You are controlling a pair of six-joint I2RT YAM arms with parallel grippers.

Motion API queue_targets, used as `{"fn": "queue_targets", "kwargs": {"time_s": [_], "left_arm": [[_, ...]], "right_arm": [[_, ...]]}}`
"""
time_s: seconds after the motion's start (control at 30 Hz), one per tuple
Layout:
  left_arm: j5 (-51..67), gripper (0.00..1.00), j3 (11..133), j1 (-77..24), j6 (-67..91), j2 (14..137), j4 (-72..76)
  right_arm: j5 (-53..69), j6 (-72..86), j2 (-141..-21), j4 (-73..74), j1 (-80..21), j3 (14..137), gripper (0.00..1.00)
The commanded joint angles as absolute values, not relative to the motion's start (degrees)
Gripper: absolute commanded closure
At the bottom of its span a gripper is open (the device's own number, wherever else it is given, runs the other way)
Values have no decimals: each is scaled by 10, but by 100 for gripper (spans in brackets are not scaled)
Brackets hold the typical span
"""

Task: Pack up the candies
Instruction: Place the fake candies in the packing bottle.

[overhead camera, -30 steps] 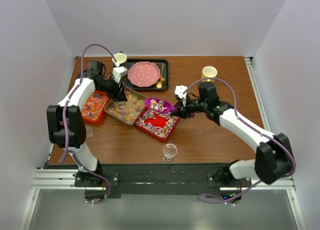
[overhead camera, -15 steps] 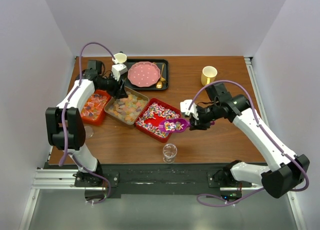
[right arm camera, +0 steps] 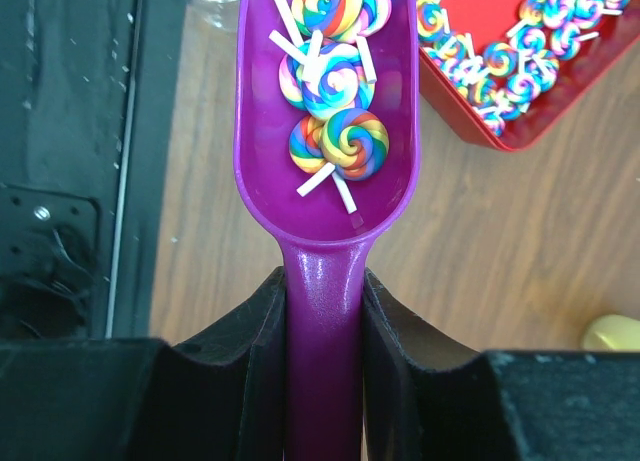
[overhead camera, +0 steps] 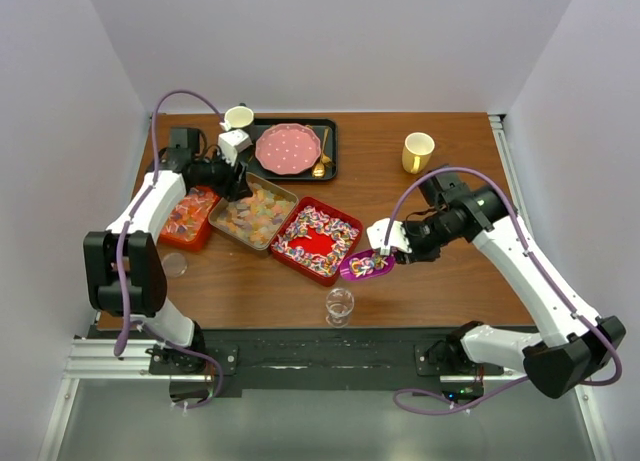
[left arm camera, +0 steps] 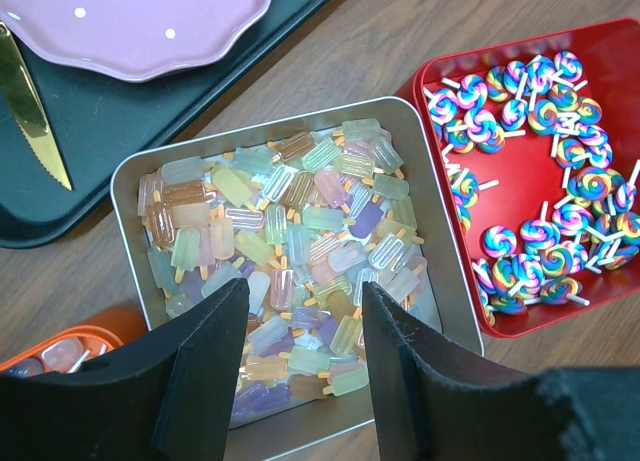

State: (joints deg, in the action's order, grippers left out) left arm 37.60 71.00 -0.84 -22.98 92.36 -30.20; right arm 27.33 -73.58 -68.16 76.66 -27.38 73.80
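Candies point(left arm camera: 300, 231): fill red tray point(overhead camera: 318, 243), metal tin point(left arm camera: 125, 181), orange tray point(left arm camera: 60, 336); a few sit in purple scoop point(right arm camera: 320, 236). Light, small, loose, apt to roll: lift by scoop, not by pinch. R gripper point(right arm camera: 322, 316) clamped on scoop handle; keep level. L gripper point(left arm camera: 300, 351) half-open, empty, over tin. Glass point(overhead camera: 339, 303) near front edge; bare table point(overhead camera: 440, 271) btwn gives room.

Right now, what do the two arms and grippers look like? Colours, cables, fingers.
The left arm and right arm have white link shells with black joints. A purple cable loops off the left one, another off the right. Each wrist carries a white camera block. The left gripper and right gripper have flat matte-black fingers.
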Motion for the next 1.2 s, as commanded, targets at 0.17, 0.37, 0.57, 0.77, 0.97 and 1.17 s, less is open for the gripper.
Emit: {"fn": "queue_targets", "kwargs": {"time_s": [0.17, 0.37, 0.57, 0.77, 0.97, 1.17], "left_arm": [[376, 46, 693, -1, -219, 888, -278], [378, 46, 682, 0, -214, 879, -272], [381, 46, 676, 0, -211, 871, -267], [384, 46, 666, 0, -206, 868, -259], [389, 46, 663, 12, -203, 862, -255], [389, 46, 664, 14, -203, 860, -253]], "right_arm": [[208, -756, -679, 873, -351, 764, 100], [166, -737, -681, 867, -390, 758, 100], [139, -739, -690, 875, -402, 770, 100], [122, -731, -699, 888, -429, 780, 100], [74, -722, -701, 888, -468, 780, 100], [53, -699, -719, 901, -499, 801, 100]]}}
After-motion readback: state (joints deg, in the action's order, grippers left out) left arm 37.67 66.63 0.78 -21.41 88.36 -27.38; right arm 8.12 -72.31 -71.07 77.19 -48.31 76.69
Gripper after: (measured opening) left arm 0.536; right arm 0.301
